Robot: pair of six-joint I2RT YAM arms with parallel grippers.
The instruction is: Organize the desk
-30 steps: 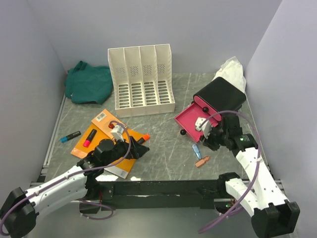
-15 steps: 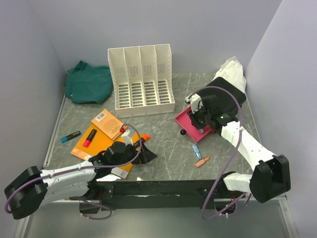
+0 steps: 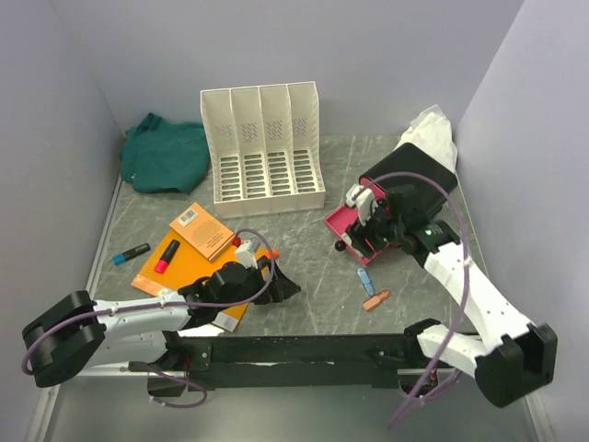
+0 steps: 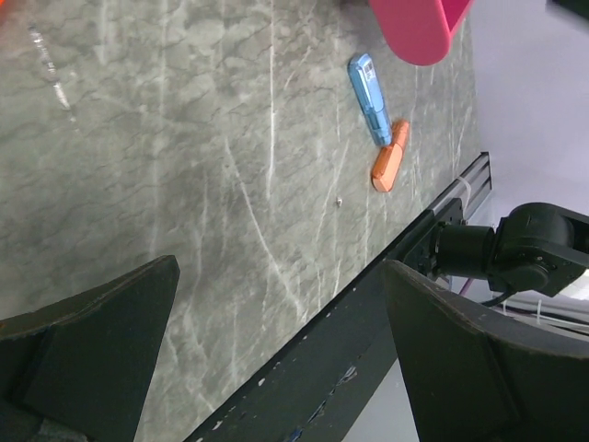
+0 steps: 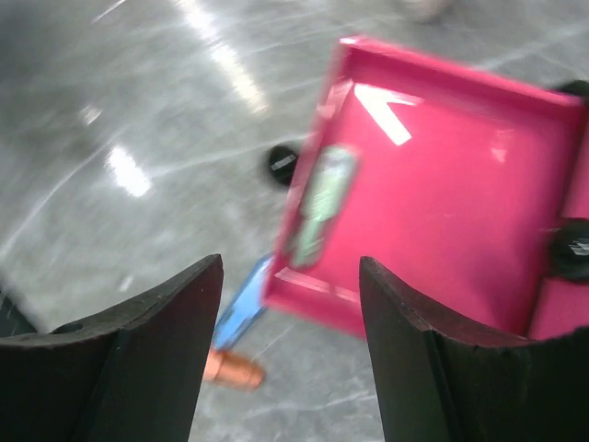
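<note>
Top view: the tabletop (image 3: 304,267) carries loose notebooks (image 3: 202,230) and markers (image 3: 131,252), so I judge most sorting is left to do.

Left wrist: the left fingers (image 4: 92,354) are spread wide and empty, with a blue stick (image 4: 370,97) lying beyond them.

Right wrist: the right fingers (image 5: 138,368) are apart and empty above the pink tray (image 5: 460,212), which holds a greenish item (image 5: 322,207).

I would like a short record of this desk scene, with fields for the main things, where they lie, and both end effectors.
desk: dark stone-look top, cluttered
file organiser: white, four slots, upright at the back
green cloth: back left corner
pink tray: right side of the desk
pale green item: blurred, at one wall of the tray
blue stick, orange piece: close together, in front of the tray
left end effector: open, empty, over bare desk
right end effector: open, over the tray
</note>
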